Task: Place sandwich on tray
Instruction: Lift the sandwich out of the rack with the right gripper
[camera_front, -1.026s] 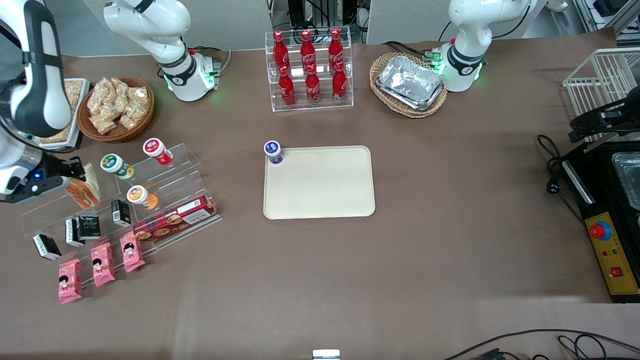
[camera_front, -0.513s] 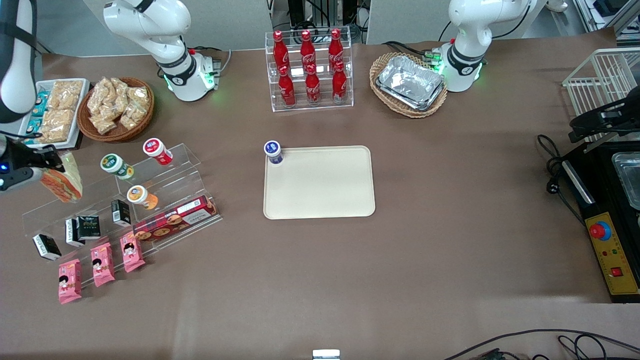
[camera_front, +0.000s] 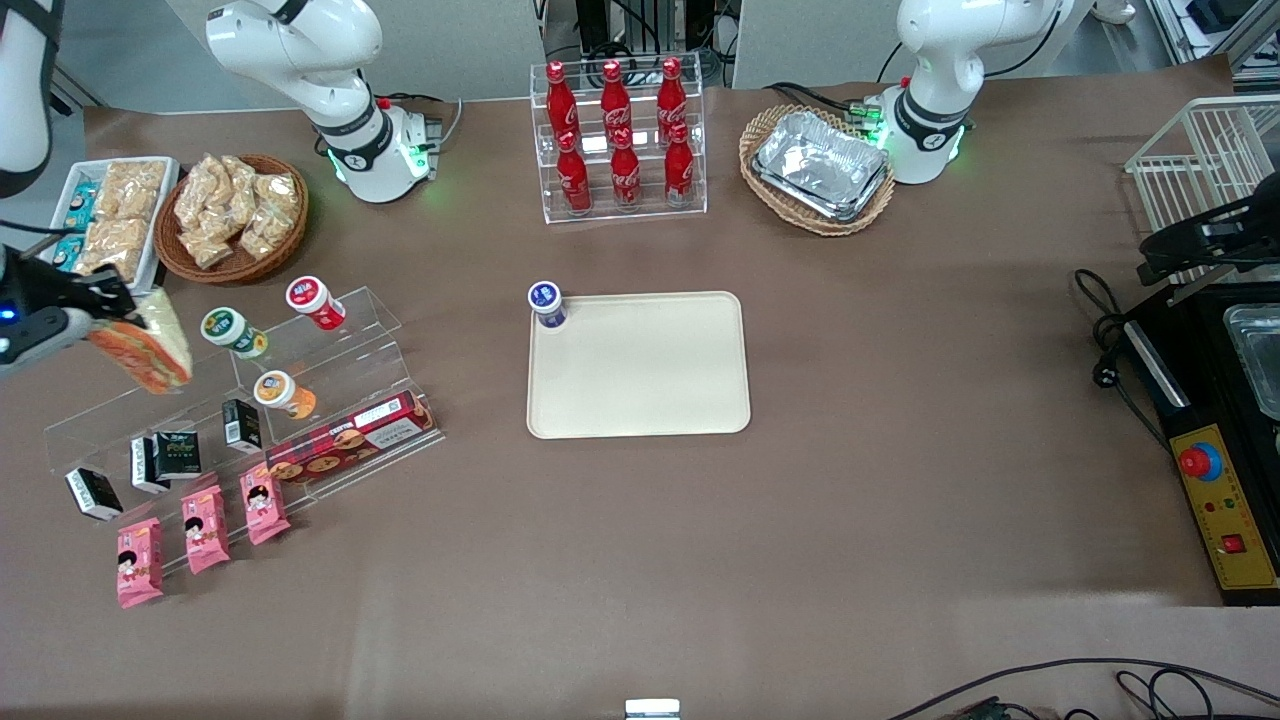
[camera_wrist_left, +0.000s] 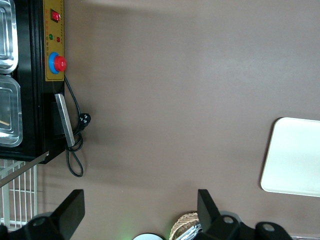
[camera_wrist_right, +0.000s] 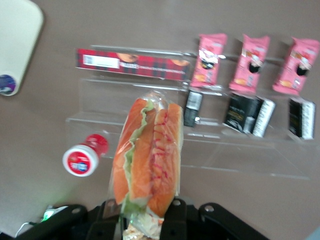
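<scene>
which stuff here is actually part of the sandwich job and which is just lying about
Part of the job:
- sandwich, held in the gripper above the clear stand
- tray, mid-table

Just lying about:
- cola bottles
- foil trays
- pink snack packets
- blue-lidded cup at the tray's corner

Orange-and-green sandwich (camera_wrist_right: 147, 152), cream tray (camera_front: 640, 365), pink packets (camera_wrist_right: 256, 62), seemingly red-plaid box (camera_wrist_right: 131, 64).
</scene>
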